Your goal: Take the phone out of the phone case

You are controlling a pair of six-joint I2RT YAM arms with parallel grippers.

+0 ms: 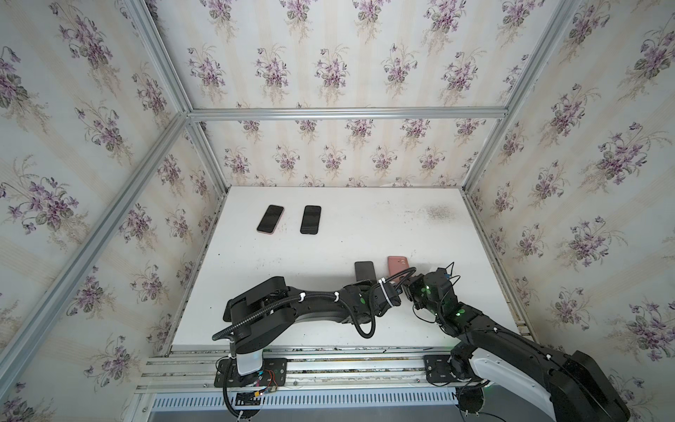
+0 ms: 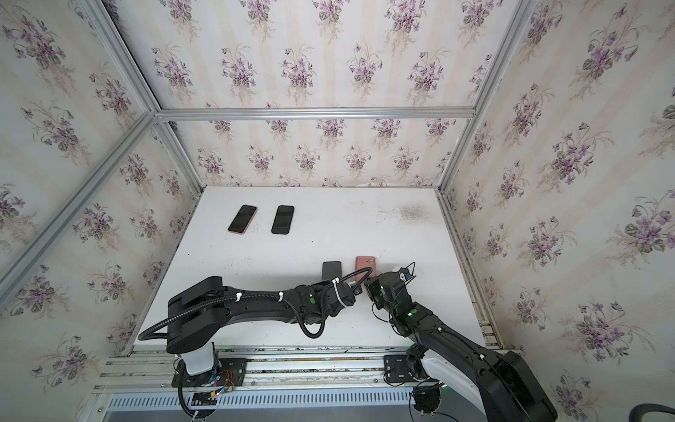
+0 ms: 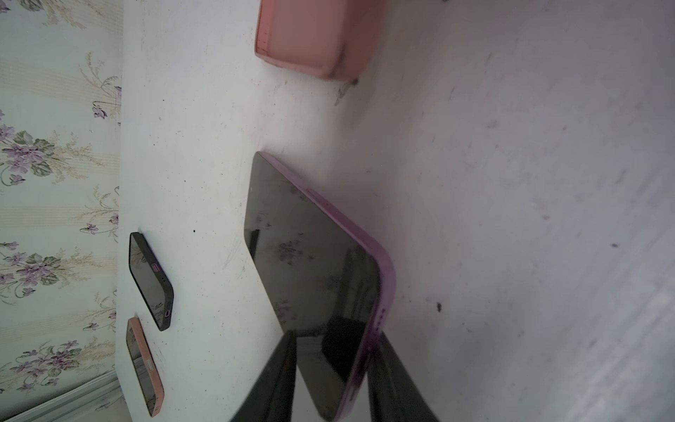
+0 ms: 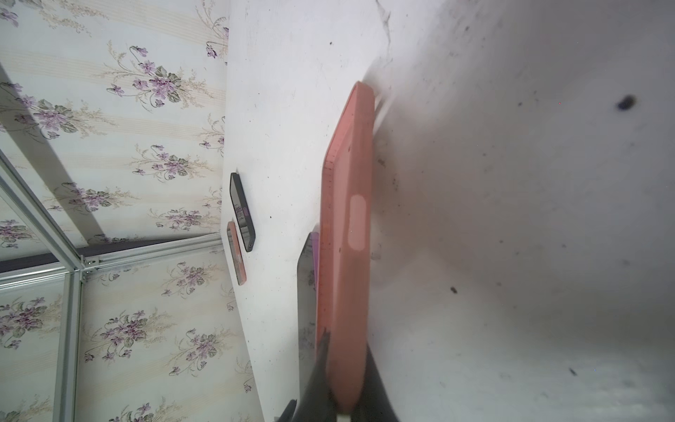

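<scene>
The surface is a white board, scuffed and speckled with dark marks, filling the lower middle of both top views. A grey smudge sits toward its upper right corner. In its upper left part two phones lie flat, screens up, side by side but apart: a pink-edged phone angled slightly, and to its right a black-edged phone. Lower and right of centre are a purple-edged phone and, just right of it, a pink case; neither of these two rests fully on the surface.
</scene>
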